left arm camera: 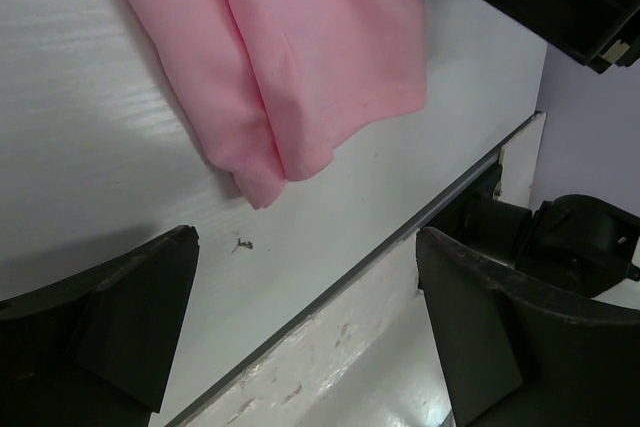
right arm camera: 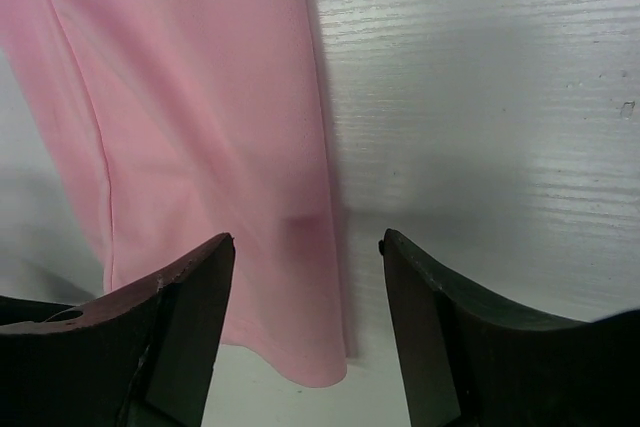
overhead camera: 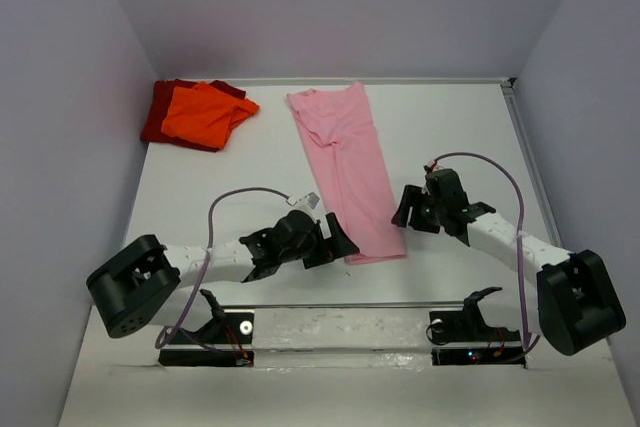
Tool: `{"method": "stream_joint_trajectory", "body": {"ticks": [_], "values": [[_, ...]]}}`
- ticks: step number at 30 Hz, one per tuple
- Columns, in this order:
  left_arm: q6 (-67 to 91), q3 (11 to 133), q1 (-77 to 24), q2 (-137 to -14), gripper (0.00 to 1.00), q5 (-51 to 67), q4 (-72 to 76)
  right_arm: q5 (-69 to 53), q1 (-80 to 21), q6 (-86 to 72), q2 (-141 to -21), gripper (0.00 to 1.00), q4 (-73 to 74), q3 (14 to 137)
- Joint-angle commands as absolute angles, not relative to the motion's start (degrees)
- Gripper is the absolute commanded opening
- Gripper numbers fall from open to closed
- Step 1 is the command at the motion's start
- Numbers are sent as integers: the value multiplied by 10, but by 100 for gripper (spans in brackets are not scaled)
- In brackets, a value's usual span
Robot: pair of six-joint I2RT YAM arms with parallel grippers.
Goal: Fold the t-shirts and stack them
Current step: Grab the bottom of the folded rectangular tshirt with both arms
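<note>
The pink t-shirt (overhead camera: 345,172) lies in the middle of the white table (overhead camera: 470,127), folded lengthwise into a long narrow strip that runs from the far side towards the arms, and its near hem sits between the two grippers. The left gripper (overhead camera: 338,239) is low beside the near left corner of that hem with its fingers spread wide and nothing between them; its wrist camera shows the folded corner of the cloth just ahead of the gap. The right gripper (overhead camera: 404,209) is at the strip's right edge, its fingers parted and holding nothing. From its wrist camera the pink edge runs down into the gap, though I cannot tell whether the tips touch the cloth. In the far left corner the orange t-shirt (overhead camera: 205,112) lies bunched on top of the dark red t-shirt (overhead camera: 158,115), well apart from the pink one.
</note>
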State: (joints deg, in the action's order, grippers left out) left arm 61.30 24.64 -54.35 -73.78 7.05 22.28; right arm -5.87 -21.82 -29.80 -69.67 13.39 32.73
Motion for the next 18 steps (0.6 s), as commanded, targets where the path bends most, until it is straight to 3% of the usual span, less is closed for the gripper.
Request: {"method": "stream_joint_trajectory", "body": {"ticks": [1, 18], "values": [[642, 253, -576, -765, 99, 55, 270, -88, -222, -311, -688, 67, 116, 323], [671, 248, -619, -825, 99, 6, 293, -132, -222, -348, -585, 67, 203, 301]]}}
